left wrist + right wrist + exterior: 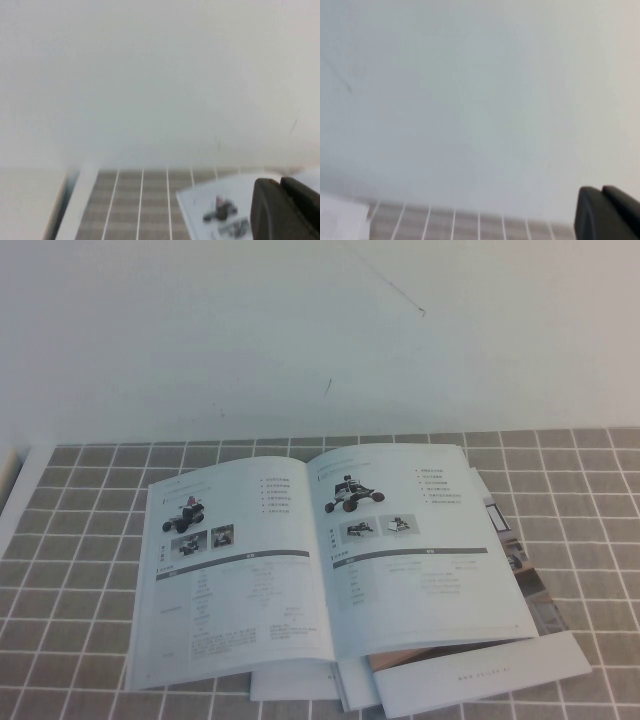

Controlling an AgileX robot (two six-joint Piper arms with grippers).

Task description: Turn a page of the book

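The book (250,570) lies open and flat on the tiled mat in the high view. Its right-hand page (420,550) shows a black wheeled vehicle, two small photos, a grey bar and fine text. The left-hand page has a similar layout and also shows in the left wrist view (220,210). Neither arm appears in the high view. My left gripper (281,187) is shut and empty, raised off the mat near the book's left side. My right gripper (602,192) is shut and empty, held above the mat and facing the wall.
Brochures with brownish photos (525,570) and a white booklet (480,680) stick out from under the book at the right and front. The grey tiled mat (90,540) ends at a white strip on the left (12,490). A white wall stands behind.
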